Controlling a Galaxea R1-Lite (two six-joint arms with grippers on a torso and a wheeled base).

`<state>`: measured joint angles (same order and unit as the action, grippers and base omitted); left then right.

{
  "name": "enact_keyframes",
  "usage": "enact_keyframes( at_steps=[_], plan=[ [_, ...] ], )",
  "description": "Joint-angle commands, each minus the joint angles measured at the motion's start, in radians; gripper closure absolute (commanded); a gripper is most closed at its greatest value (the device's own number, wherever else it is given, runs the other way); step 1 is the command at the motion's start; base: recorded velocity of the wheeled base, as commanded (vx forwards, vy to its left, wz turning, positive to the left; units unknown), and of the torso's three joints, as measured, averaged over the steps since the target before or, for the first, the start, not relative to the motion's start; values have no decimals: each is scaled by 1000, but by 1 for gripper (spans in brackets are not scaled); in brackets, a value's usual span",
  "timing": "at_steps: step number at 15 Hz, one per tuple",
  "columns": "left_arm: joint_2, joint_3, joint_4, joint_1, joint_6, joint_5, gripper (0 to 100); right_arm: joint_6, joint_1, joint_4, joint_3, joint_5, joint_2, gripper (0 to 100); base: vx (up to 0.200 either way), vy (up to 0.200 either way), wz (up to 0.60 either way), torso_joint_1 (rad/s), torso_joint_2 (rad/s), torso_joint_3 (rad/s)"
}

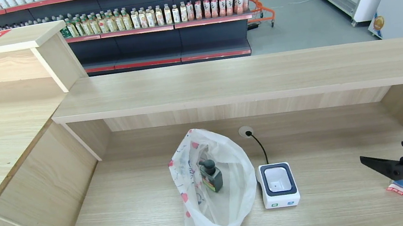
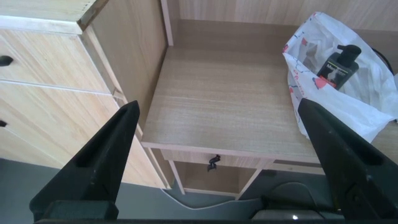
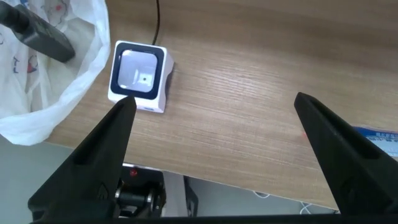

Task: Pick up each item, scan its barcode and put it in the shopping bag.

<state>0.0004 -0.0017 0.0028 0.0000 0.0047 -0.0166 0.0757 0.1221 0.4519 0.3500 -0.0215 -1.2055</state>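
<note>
Left end effector (image 2: 219,107) and right end effector (image 3: 211,104) gaped wide, empty.
Bare surface (image 1: 336,172) lay between scanner (image 1: 279,185) and front-edge packet (image 1: 397,190); shopping bag (image 1: 233,188) sat just beside the scanner.

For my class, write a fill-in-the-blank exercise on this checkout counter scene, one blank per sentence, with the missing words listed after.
1. Inside the shopping bag stands a dark pump ____.
2. The white scanner sits on the counter to the bag's ____, by the robot's own sides.
3. The right gripper has its fingers ____.
4. A black ____ runs from the scanner to a hole in the counter.

Missing words: bottle; right; open; cable.
</note>
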Motion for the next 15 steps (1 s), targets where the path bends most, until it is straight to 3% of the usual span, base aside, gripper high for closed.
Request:
enact_keyframes(
  at_steps=[1, 15],
  plan=[
    [0, 0, 0, 0, 0, 0, 0, -7, -4, 1, -2, 2, 3, 0, 0, 0, 0, 0, 0, 0],
    [0, 0, 0, 0, 0, 0, 0, -24, -4, -1, -42, -2, 44, 0, 0, 0, 0, 0, 0, 0]
  ],
)
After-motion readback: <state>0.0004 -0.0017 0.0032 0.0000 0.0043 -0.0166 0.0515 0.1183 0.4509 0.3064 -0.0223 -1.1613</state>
